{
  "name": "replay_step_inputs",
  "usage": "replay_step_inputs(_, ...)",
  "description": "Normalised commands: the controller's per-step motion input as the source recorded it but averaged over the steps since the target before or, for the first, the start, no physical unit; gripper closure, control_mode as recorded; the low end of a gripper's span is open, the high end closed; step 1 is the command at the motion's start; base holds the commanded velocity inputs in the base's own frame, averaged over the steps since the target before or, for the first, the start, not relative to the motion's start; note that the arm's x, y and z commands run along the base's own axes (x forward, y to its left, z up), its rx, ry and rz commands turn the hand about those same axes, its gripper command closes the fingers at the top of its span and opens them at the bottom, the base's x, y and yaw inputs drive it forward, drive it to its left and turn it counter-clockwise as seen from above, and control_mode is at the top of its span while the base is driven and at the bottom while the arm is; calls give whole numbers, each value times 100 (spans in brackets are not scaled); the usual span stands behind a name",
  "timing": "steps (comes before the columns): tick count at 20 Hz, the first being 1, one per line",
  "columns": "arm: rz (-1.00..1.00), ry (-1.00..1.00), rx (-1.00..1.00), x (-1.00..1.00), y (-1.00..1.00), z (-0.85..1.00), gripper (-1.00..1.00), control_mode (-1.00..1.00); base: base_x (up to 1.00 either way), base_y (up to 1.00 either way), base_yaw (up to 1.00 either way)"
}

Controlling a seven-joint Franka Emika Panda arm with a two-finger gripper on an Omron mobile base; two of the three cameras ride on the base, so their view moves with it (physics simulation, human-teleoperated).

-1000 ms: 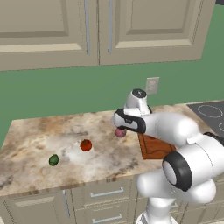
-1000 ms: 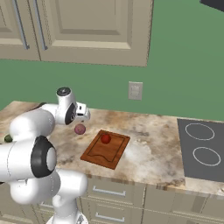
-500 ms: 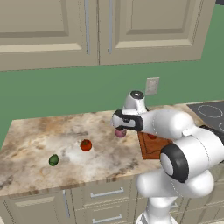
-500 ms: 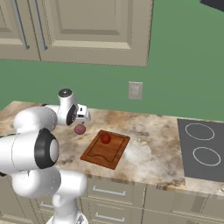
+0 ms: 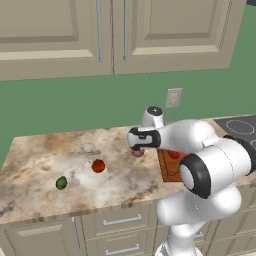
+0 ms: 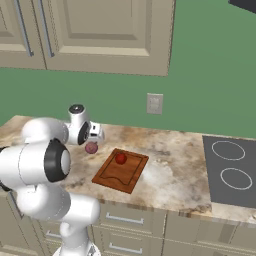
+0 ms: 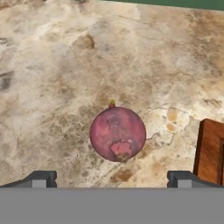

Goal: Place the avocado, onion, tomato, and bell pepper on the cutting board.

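Lowered claw [image 7: 111, 178] — over onion [image 7: 117, 134]

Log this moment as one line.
gripper open above onion | bell pepper on cutting board | tomato, avocado on counter

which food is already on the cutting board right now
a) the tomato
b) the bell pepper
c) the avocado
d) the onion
b: the bell pepper sits on the cutting board. The onion lies on the counter beside the board, below the open gripper, while the tomato and avocado lie farther off on the counter.
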Motion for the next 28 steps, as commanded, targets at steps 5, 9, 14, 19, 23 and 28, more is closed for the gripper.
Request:
replay_step_inputs(5, 0, 3, 0, 25, 2, -18, -100, -100, 0, 0, 0)
replay_step_inputs(9, 0, 2, 0, 25, 0, -17, -100, -100, 0, 0, 0)
replay_step_inputs(14, 0, 1, 0, 20, 2, -17, -100, -100, 0, 0, 0)
replay_step_inputs(19, 0, 3, 0, 14, 8, -22, -100, -100, 0, 0, 0)
replay_step_inputs(23, 0, 2, 0, 15, 2, -19, -100, -100, 0, 0, 0)
replay_step_inputs(28, 0, 0, 0, 7, 0, -15, 100, -100, 0, 0, 0)
